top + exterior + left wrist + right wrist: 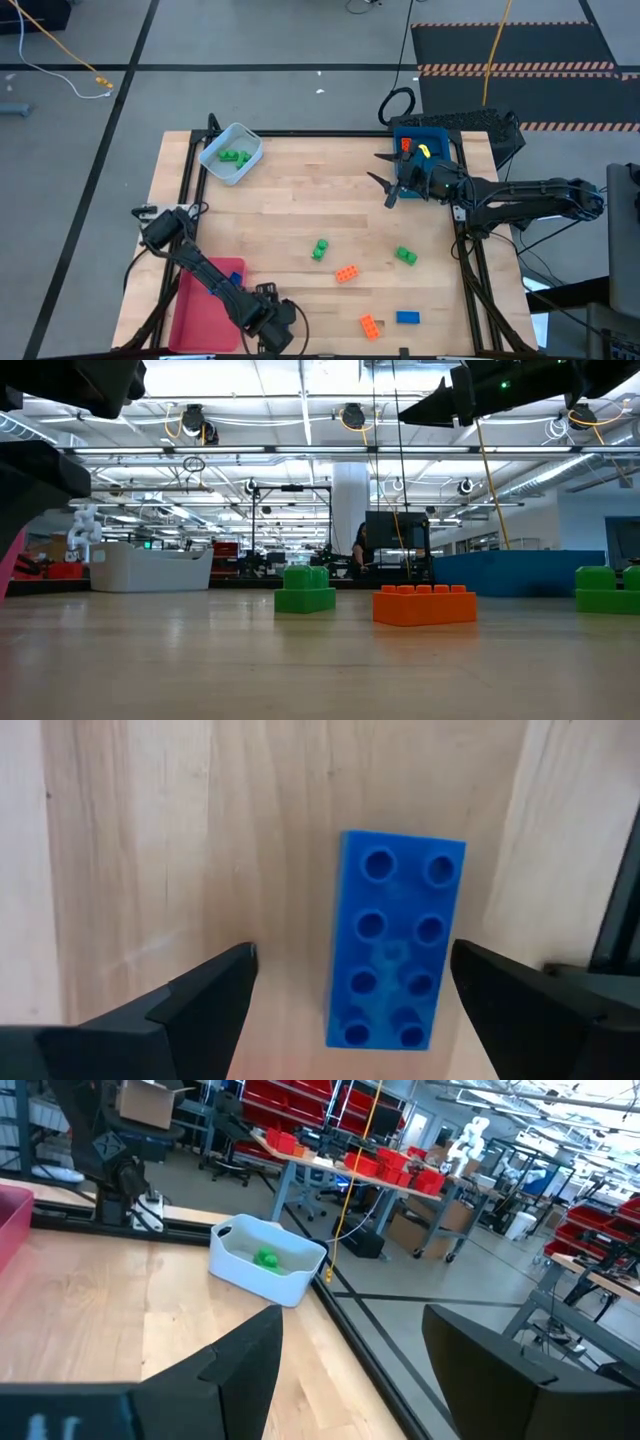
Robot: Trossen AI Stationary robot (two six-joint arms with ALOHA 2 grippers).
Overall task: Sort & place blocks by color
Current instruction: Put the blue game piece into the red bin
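Observation:
Loose bricks lie flat on the wooden table: green, orange, green, orange and blue. Low down, the green and orange bricks stand nearest. My left gripper is at the near edge beside the red tray. It is open, pointing down over a blue brick, with a finger on either side and clear of it. My right gripper is open and raised by the blue tray.
The pale tray at the far left holds green bricks. Orange and yellow pieces sit in the blue tray. A blue piece shows at the red tray's far right corner. A black frame edges the table.

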